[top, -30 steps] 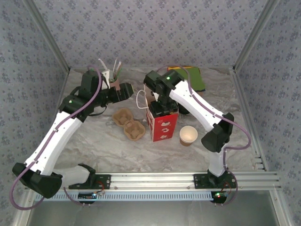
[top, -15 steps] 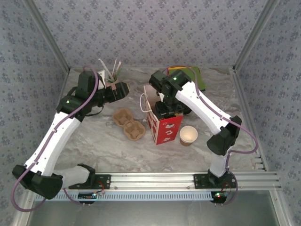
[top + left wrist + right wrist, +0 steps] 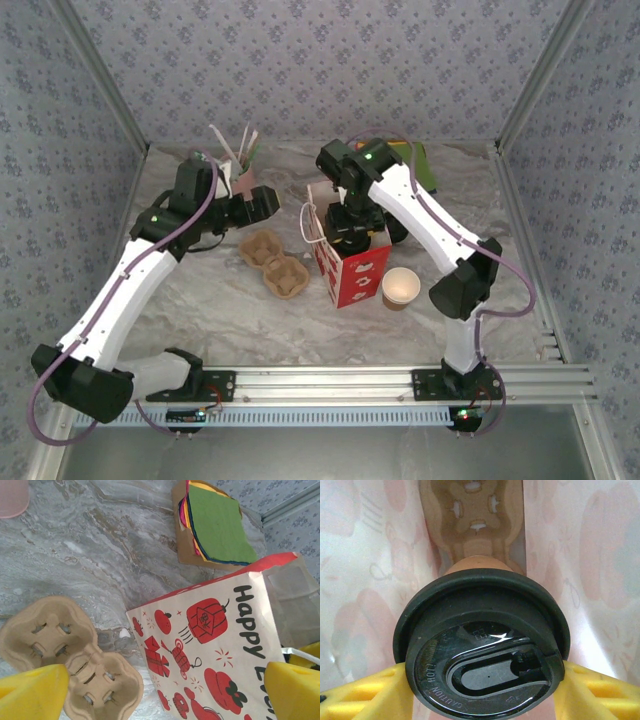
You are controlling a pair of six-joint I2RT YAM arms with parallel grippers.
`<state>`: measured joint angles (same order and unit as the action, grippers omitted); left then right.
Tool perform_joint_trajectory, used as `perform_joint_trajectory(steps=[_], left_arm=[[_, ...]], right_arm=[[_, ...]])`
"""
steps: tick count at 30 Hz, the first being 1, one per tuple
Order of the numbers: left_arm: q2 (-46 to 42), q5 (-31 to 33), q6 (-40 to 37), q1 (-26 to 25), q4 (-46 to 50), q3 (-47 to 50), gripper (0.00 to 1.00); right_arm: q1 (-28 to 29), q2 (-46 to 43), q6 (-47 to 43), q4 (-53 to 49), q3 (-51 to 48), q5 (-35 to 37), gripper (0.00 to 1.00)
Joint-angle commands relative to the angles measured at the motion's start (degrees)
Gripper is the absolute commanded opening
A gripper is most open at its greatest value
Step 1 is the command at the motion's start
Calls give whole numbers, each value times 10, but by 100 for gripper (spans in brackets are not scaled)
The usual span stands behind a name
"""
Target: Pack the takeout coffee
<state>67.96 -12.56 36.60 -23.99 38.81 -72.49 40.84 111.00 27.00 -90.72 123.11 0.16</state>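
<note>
Right wrist view puts me almost on top of the takeout coffee, black lid up, hanging between the pale paper walls of the gift bag. Beyond it, deeper down, lies a tan pulp carrier, and the cup's brown base seems to sit just over one of its pockets, though I can't tell whether it touches.

My worry is the bag. From the top external view it leans on the bench with nothing steadying it, so a sideways nudge from the arm could tip it, coffee and all. If the cup lands on a ridge of the carrier instead of in a pocket, it may topple once it is let go. The walls are close, so the lid rim could catch on the paper.

Right fingers are closed on the cup, one yellow pad pressed on each side just under the lid. Left fingers are spread wide and hold nothing, hovering over a second carrier beside the bag's printed face.
</note>
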Motion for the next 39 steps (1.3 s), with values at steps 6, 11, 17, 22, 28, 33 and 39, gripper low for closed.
perform_joint_trajectory(steps=[6,11,17,22,28,33,39], left_arm=[[-19,-20,6,4,-20,15,100],[-26,-21,8,4,-19,23,100],[-29,-24,8,4,-19,31,99],[-30,-35,4,3,-25,43,99],[-29,-55,-5,-1,-26,64,99],[-26,-74,-15,-9,-25,84,100],[-25,-78,-13,-23,-23,104,100]], right_arm=[[-4,25,12,4,14,4,65],[-3,27,13,17,-4,3,65],[-3,17,16,40,-48,1,65],[-5,6,18,60,-80,-2,65],[-5,6,18,73,-95,-1,65],[-6,7,17,79,-106,-2,65],[-6,4,16,82,-116,-1,65]])
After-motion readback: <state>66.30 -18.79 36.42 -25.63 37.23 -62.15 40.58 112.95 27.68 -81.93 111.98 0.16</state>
